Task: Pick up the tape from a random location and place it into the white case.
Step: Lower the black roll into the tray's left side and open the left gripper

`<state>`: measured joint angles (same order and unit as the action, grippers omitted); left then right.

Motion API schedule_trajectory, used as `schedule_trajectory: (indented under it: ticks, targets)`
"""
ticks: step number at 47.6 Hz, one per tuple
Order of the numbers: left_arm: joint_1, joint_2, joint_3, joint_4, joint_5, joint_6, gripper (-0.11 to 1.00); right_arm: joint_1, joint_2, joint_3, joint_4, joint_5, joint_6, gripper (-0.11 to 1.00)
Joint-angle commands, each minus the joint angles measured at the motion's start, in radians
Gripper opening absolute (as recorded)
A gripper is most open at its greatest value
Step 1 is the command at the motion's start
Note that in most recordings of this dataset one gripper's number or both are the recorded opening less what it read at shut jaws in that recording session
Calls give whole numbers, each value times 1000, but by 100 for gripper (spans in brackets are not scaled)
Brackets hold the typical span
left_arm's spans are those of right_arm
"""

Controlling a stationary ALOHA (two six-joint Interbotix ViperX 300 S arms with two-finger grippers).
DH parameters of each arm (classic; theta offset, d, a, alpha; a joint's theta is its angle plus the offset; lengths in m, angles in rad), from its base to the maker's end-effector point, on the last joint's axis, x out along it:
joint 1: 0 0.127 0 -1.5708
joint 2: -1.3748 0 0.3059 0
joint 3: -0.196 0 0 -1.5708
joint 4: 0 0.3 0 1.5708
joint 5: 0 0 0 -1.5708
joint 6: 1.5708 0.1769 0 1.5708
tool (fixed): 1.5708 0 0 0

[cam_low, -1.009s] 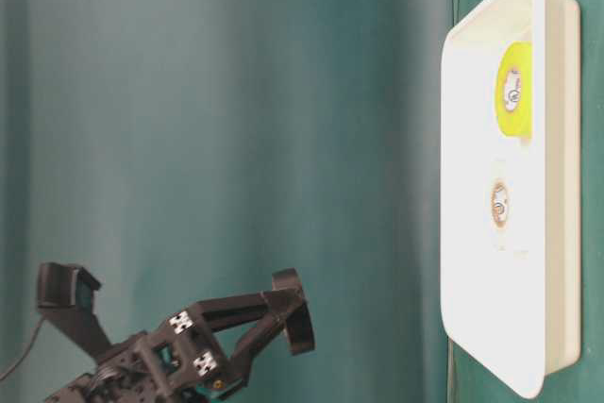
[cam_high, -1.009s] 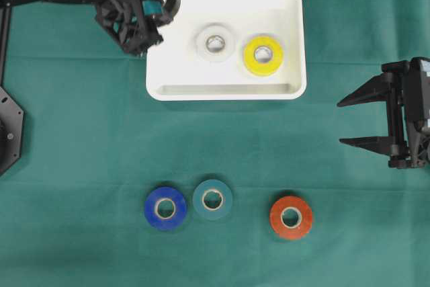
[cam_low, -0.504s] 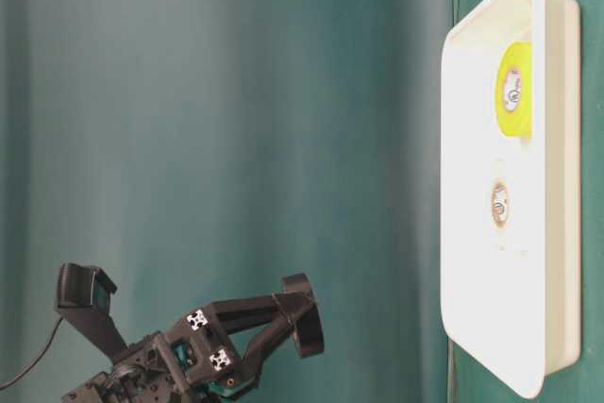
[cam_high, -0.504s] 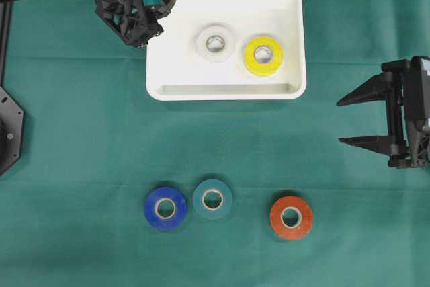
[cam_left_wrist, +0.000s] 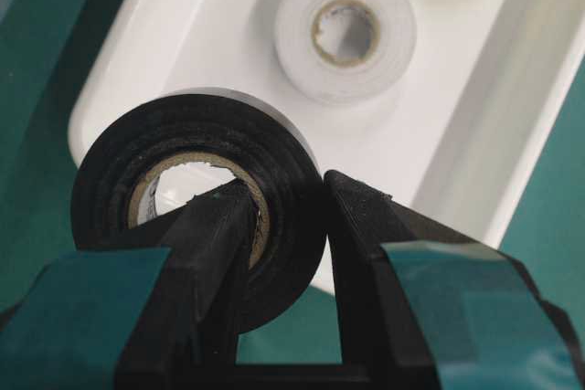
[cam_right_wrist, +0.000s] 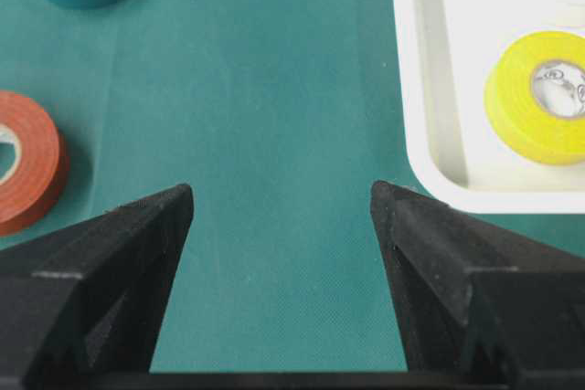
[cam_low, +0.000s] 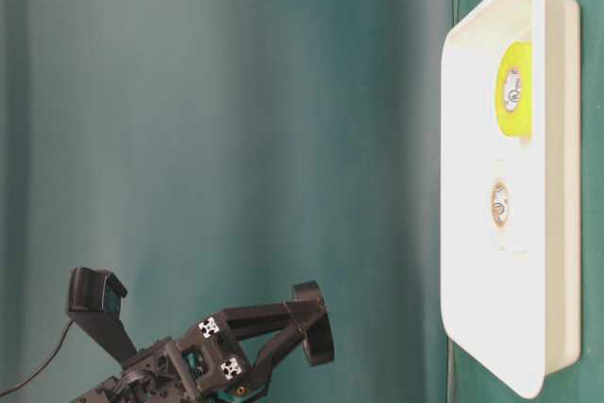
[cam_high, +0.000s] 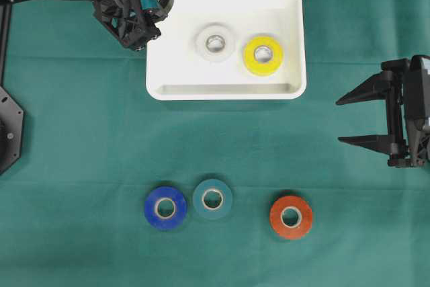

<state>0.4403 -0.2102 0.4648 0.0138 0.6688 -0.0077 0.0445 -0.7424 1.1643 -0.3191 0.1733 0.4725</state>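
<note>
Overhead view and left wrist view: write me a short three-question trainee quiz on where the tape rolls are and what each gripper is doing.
1. Multiple choice: which rolls lie inside the white case? A) white roll and yellow roll; B) blue and red; C) teal and black.
2. True or false: the left gripper is shut on the black roll, one finger through its core.
3. Fill in: the right gripper is ____ and holds nothing.

Key
1. A. The blue roll, teal roll and red roll lie on the green cloth.
2. True.
3. open
</note>
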Motion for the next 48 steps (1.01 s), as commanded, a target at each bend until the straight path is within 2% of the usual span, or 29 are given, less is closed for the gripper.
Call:
schedule_trajectory:
  ticks: [1, 32, 48]
  targets:
    - [3, -29, -11, -2, -8, 0, 19, -2, 0, -25, -3, -5, 0, 74]
    - [3, -28, -8, -2, -12, 0, 19, -3, 0, -25, -3, -5, -2, 74]
    - [3, 8, 43, -2, -87, -3, 19, -3, 0, -26, -3, -6, -2, 74]
